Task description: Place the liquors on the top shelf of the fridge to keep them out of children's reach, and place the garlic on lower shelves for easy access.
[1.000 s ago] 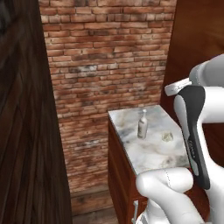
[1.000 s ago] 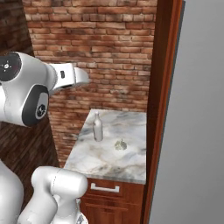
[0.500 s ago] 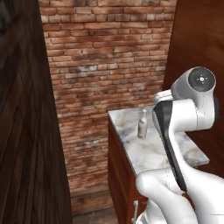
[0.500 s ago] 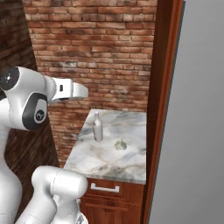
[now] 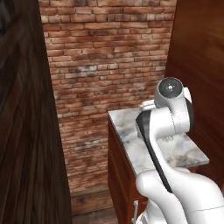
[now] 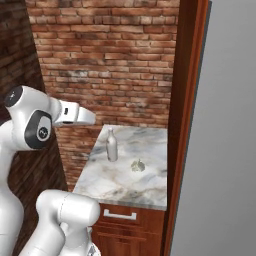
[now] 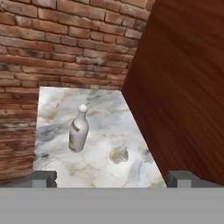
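A pale cream liquor bottle (image 6: 111,145) (image 7: 78,129) stands upright on the marble counter (image 6: 150,145) (image 7: 57,105). The small off-white garlic (image 6: 137,165) (image 7: 118,154) lies a little to its right, apart from it. My gripper (image 7: 113,178) hovers above the counter's near edge, open wide, with nothing between its fingertips (image 7: 41,178). In the left base view my arm (image 5: 164,127) covers the bottle and the garlic. The fridge's flat grey door (image 6: 225,150) fills the right side of the right base view. The top shelf and the lower shelves are out of view.
A brick wall (image 6: 105,60) rises behind the counter. A tall red-brown wood panel (image 6: 182,125) (image 7: 183,87) bounds the counter on its right. Dark wood cabinetry (image 5: 26,131) stands at the left. A drawer with a pale handle (image 6: 120,216) sits below the counter.
My arm has folded down and forward, bringing the hand lower toward the counter. The bottle and the garlic have not moved. The gripper has stayed open.
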Robot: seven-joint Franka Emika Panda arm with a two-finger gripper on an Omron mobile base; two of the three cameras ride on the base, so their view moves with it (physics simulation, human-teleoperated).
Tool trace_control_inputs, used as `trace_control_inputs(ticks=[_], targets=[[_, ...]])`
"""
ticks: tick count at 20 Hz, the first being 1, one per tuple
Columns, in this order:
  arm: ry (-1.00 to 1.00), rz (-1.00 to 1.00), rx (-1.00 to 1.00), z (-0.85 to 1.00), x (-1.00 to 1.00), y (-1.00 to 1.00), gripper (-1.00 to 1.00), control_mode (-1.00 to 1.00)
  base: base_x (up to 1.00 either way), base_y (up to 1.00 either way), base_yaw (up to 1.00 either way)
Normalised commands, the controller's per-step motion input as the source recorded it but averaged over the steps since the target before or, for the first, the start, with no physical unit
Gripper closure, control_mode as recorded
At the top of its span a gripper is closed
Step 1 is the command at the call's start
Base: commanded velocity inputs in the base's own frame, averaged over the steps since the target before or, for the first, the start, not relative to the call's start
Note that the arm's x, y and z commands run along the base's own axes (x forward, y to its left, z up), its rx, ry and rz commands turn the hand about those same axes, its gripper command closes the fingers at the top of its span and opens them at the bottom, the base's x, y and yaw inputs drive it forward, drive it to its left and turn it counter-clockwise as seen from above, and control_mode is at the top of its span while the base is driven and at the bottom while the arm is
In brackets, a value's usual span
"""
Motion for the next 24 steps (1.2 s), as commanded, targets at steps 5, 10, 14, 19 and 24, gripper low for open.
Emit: trace_control_inputs(ticks=[5, 10, 14, 19, 24], targets=[[0.07, -0.10, 0.21, -0.35, 0.13, 0.00, -1.00, -1.00, 0.00, 0.00, 0.00], [0.00, -0.12, 0.23, -0.42, 0.18, 0.00, -1.00, -1.00, 0.00, 0.00, 0.00], [-0.04, -0.13, 0.14, -0.31, 0.16, 0.00, -1.00, -1.00, 0.00, 0.00, 0.00], [-0.04, -0.09, 0.04, -0.14, 0.23, 0.00, -1.00, -1.00, 0.00, 0.00, 0.00], [0.00, -0.05, 0.00, -0.18, 0.30, 0.00, -1.00, -1.00, 0.00, 0.00, 0.00]])
